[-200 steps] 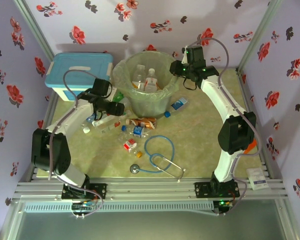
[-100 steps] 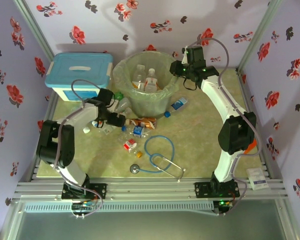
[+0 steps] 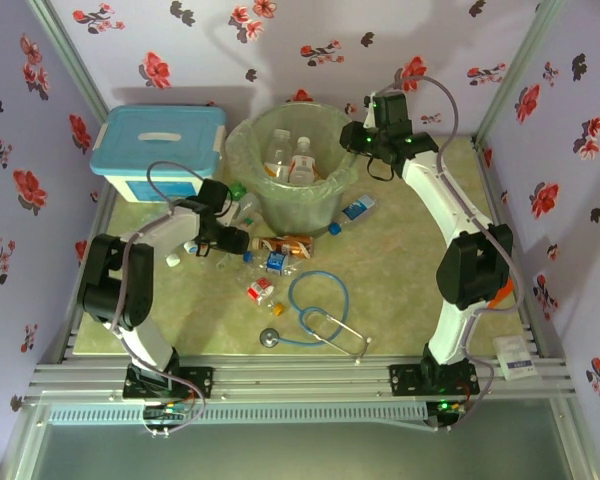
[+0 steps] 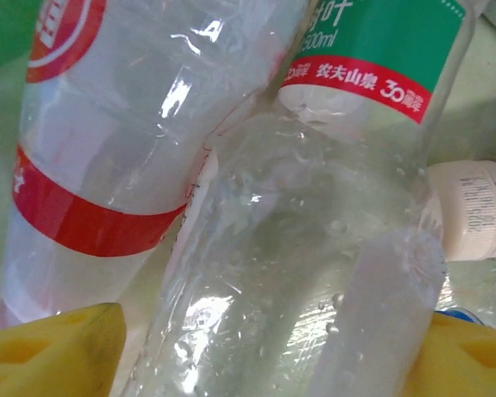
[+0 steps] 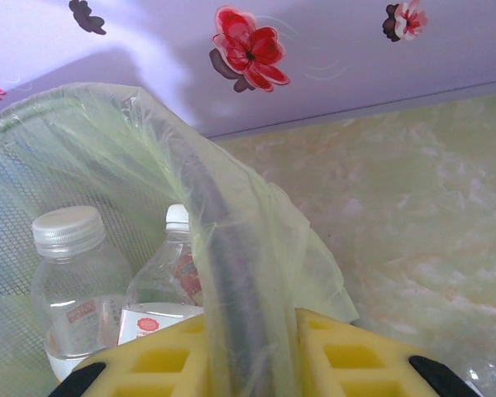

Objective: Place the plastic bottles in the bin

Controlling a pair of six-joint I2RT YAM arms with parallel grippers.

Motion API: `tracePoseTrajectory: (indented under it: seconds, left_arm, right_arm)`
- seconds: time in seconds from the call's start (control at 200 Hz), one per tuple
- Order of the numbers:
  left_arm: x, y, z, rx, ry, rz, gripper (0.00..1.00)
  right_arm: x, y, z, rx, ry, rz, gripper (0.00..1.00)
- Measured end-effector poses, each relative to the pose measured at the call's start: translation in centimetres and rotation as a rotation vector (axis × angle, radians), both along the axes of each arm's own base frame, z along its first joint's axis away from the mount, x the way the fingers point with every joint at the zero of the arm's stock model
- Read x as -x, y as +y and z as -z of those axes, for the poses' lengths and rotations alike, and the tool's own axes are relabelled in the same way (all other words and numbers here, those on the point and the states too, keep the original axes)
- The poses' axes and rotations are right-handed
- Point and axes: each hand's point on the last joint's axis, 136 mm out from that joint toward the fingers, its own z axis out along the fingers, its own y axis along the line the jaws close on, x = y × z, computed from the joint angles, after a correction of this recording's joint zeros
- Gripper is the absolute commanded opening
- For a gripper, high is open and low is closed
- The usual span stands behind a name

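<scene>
My left gripper [image 3: 230, 240] is down in the cluster of plastic bottles left of the bin [image 3: 298, 207]. In the left wrist view its yellow fingers [image 4: 58, 351] stand either side of a clear bottle [image 4: 298, 248] with a green and red label. A narrow gap shows at the left finger. A second clear bottle with a red band [image 4: 99, 165] lies against it. My right gripper [image 3: 358, 140] is shut on the bin's right rim and bag liner [image 5: 231, 248]. Two bottles [image 5: 70, 273] stand inside the bin.
More bottles lie in front of the bin: an orange-labelled one [image 3: 290, 243], a blue one [image 3: 275, 262], a red-and-white one [image 3: 261, 290], and a blue-labelled one [image 3: 358, 208] to its right. A stethoscope [image 3: 315, 310] lies nearer. A blue-lidded box [image 3: 160, 150] stands at the back left.
My left gripper has dropped from beside the bin into the bottles on the table and its jaws have narrowed around the clear one. The right arm has not moved.
</scene>
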Motion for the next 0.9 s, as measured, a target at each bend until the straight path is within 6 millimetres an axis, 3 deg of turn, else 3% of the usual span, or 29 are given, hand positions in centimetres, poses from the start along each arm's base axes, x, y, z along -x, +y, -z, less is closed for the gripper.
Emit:
tracePoseTrajectory:
  seconds: [0.235, 0.55, 0.665, 0.81, 0.9]
  left_arm:
    - [0.3, 0.1, -1.0, 0.008, -0.01, -0.005, 0.71]
    - [0.8, 0.5, -6.7, 0.046, -0.133, -0.041, 0.68]
    - [1.3, 1.0, -8.6, 0.056, -0.166, -0.067, 0.61]
    - [1.2, 1.1, -13.4, 0.105, -0.26, -0.096, 0.55]
    - [0.6, 1.1, -17.1, 0.138, -0.343, -0.102, 0.6]
  right_arm:
    - [0.0, -0.1, 0.0, 0.0, 0.0, 0.001, 0.27]
    - [0.0, 0.0, -0.1, -0.002, -0.002, 0.001, 0.26]
    - [0.0, -0.1, -0.1, -0.005, -0.001, 0.003, 0.26]
    - [0.1, -0.1, -0.1, -0.011, 0.002, 0.007, 0.26]
    - [0.1, -0.1, -0.1, -0.014, 0.003, 0.009, 0.26]
